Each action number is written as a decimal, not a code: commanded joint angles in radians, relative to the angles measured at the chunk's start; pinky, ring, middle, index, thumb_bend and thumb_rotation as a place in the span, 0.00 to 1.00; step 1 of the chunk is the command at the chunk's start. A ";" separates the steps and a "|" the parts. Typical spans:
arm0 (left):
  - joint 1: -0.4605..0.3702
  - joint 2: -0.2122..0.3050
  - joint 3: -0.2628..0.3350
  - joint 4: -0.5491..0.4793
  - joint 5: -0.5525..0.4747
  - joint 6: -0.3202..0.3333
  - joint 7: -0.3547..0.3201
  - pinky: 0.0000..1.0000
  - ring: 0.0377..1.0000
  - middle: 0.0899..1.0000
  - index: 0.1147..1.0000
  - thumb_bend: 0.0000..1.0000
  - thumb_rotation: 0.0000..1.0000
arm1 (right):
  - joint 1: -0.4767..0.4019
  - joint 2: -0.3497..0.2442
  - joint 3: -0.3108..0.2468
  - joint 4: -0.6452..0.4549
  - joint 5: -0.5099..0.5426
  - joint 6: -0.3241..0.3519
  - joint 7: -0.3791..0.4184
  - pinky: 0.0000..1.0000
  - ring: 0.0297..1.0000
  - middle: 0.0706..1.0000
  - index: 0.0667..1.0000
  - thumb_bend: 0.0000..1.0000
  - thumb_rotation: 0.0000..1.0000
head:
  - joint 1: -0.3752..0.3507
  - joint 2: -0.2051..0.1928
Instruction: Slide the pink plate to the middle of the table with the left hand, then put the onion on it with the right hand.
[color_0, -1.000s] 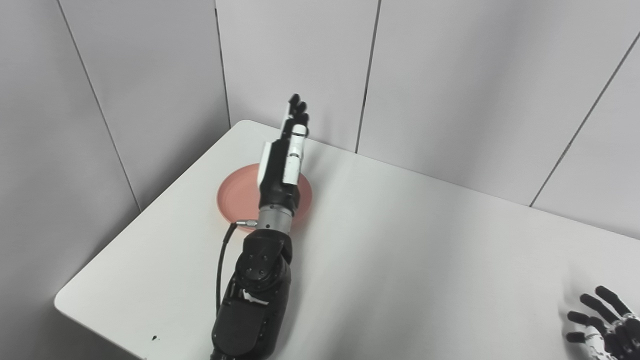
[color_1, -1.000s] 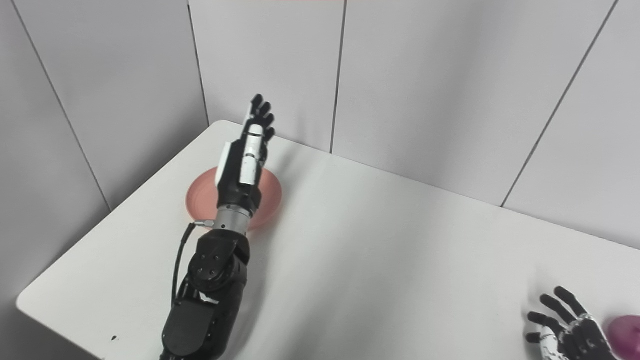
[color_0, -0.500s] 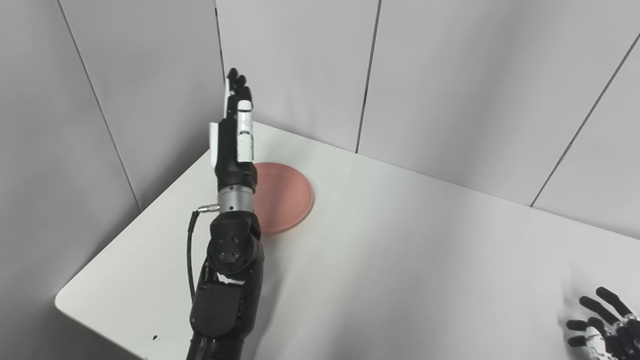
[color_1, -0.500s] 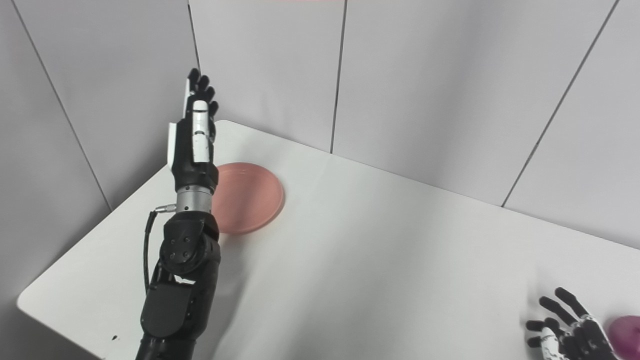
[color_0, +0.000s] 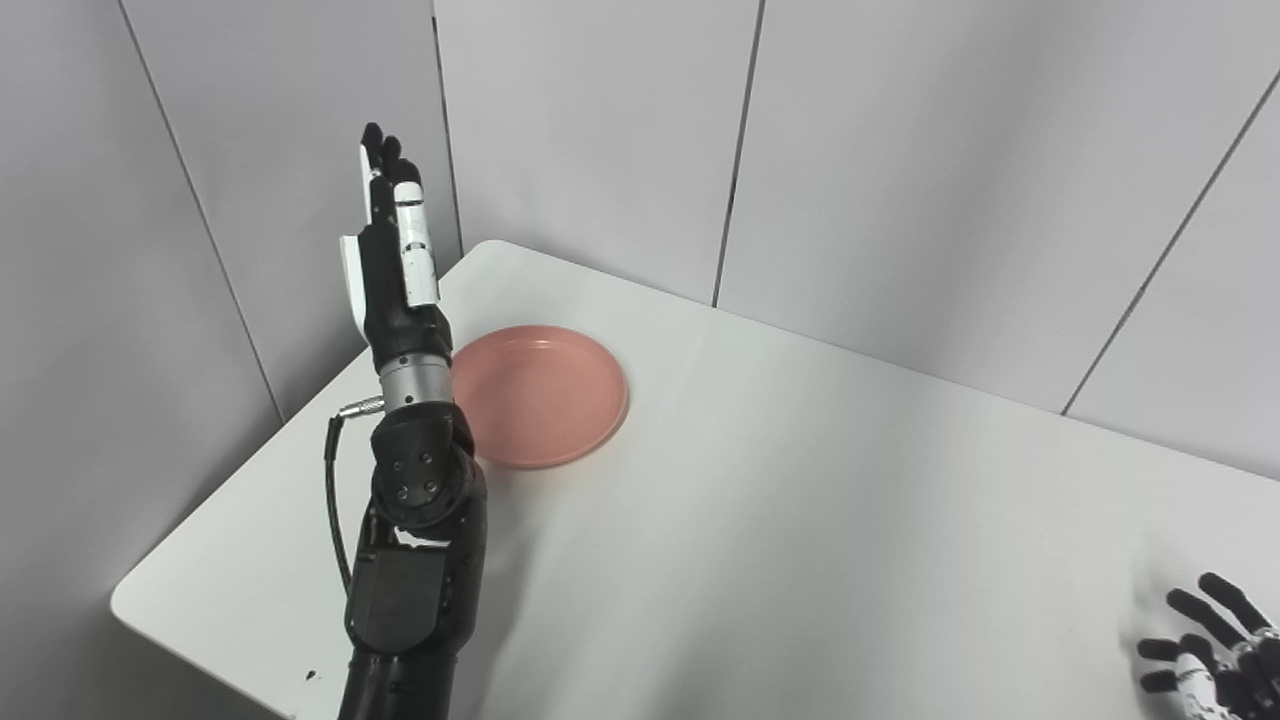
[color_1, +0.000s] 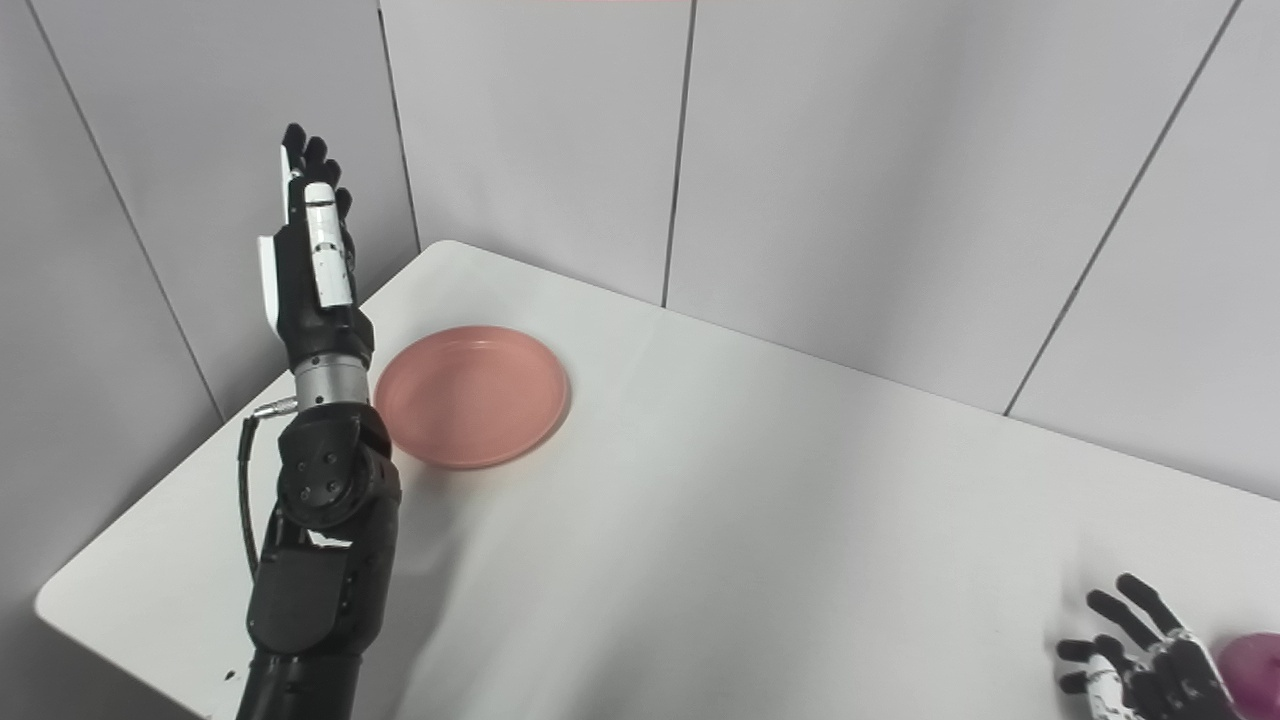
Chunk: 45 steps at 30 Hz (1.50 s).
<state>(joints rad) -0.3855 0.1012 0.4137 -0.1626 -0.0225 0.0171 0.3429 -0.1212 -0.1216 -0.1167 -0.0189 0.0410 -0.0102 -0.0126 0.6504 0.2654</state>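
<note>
The pink plate (color_0: 541, 394) lies flat near the far left corner of the white table (color_0: 800, 520). My left hand (color_0: 388, 250) is raised above the table's left edge, just left of the plate, edge-on with its fingers straight up and together, holding nothing. My right hand (color_1: 1140, 660) rests low at the table's near right corner, open with fingers spread. The purple onion (color_1: 1250, 662) sits just to its right at the picture's edge, apart from the fingers, seen only in the right eye view.
Grey wall panels (color_0: 900, 150) stand close behind the table and along its left side. A small dark speck (color_0: 309, 677) marks the table near the front left edge. A black cable (color_0: 335, 500) loops off my left forearm.
My left hand has swung from over the plate to the left, past its left rim, and risen. The plate is now uncovered and has not moved. The right hand stays put.
</note>
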 joint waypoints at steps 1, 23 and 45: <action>-0.030 0.025 0.008 -0.009 -0.022 -0.035 0.002 1.00 1.00 1.00 1.00 0.39 1.00 | -0.015 0.000 -0.001 -0.043 0.000 -0.041 0.000 0.36 0.48 0.70 0.78 0.45 0.00 | 0.001 -0.001; 0.000 0.073 0.081 0.159 -0.146 -0.089 -0.003 1.00 0.99 0.99 0.97 0.36 1.00 | -0.020 -0.008 -0.010 -0.037 -0.003 -0.032 -0.007 0.37 0.49 0.72 0.81 0.45 0.00 | 0.004 0.002; 0.064 0.066 0.116 0.266 -0.332 -0.086 -0.075 0.96 0.95 0.94 0.92 0.35 1.00 | -0.018 -0.008 -0.013 -0.043 -0.007 -0.026 -0.005 0.37 0.49 0.72 0.81 0.45 0.00 | 0.000 0.006</action>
<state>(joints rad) -0.3132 0.1493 0.5330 0.1222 -0.3472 -0.0375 0.2941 -0.1197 -0.1211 -0.1247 -0.0282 0.0339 -0.0088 -0.0150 0.6504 0.2715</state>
